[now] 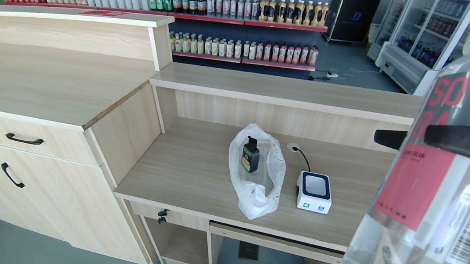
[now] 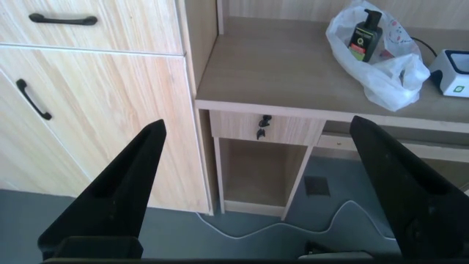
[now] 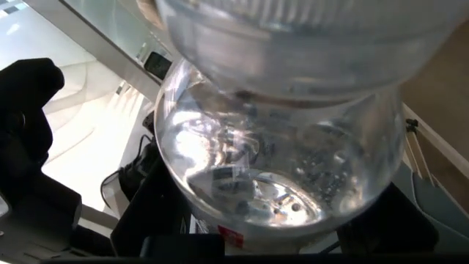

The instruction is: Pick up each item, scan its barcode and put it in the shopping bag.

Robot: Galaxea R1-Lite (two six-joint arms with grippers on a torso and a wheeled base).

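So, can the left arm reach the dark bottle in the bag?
Probably yes: the left tool is open and empty, and the bag holding the dark bottle lies open, with nothing between.

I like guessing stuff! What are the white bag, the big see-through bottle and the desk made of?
The shopping bag looks like thin white plastic, a bit glossy: it crinkles and sags. The big bottle seems to be clear, shiny plastic, because you can see right through it. The desk looks like pale wood or wood-print board, matt, with grain lines.
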